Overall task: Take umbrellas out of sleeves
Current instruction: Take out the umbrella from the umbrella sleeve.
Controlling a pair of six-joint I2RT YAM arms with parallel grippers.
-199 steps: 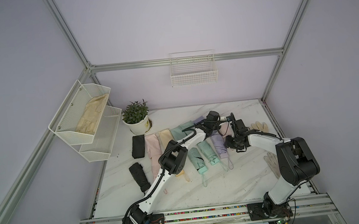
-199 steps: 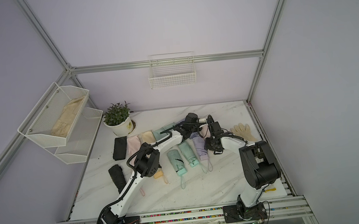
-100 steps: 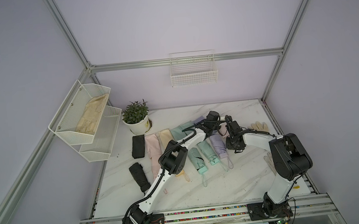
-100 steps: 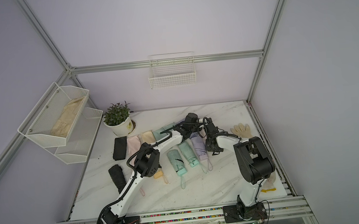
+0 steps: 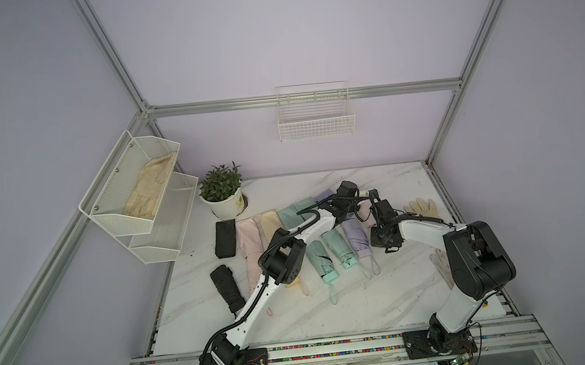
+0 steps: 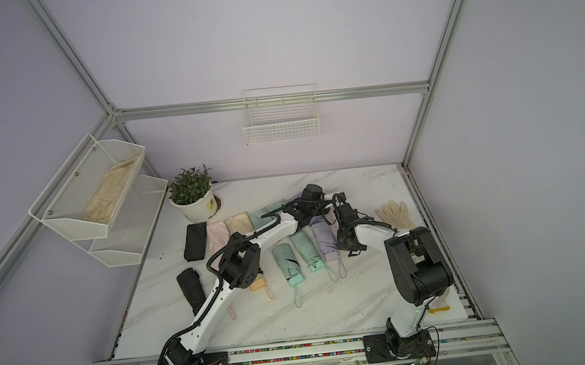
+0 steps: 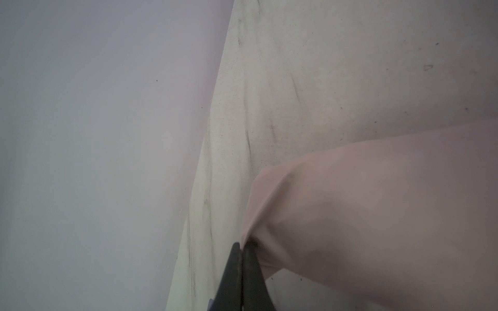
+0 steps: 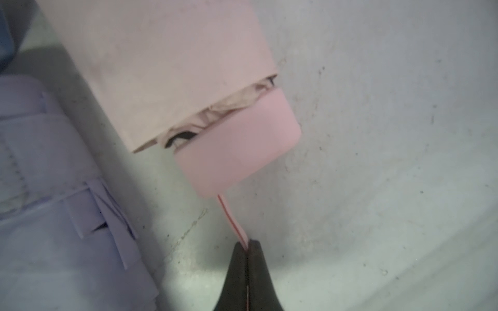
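This is a robot test cell in a lab: two white arms [image 5: 310, 225] are bolted to an aluminium rail [image 5: 336, 347] at the edge of a marble-look tabletop [image 5: 386, 302], boxed in by plain lilac panels [image 5: 305, 25] on aluminium framing [image 5: 108, 51]. Beyond the fingers [image 8: 237, 274] a wire basket [image 5: 316, 126] hangs on the back panel; well to the left of the fingers sit a potted plant [image 5: 222, 194] and, on the side panel, a two-tier mesh shelf [image 5: 159, 236]

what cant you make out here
Right wrist view: the pink sleeve covers the pink umbrella except its handle and a strip of canopy beside it.
Both top views: the left arm's elbow covers most of the yellow umbrella.
Both top views: tips of the left end effector and right end effector are too small and dark; only wrist views show them.
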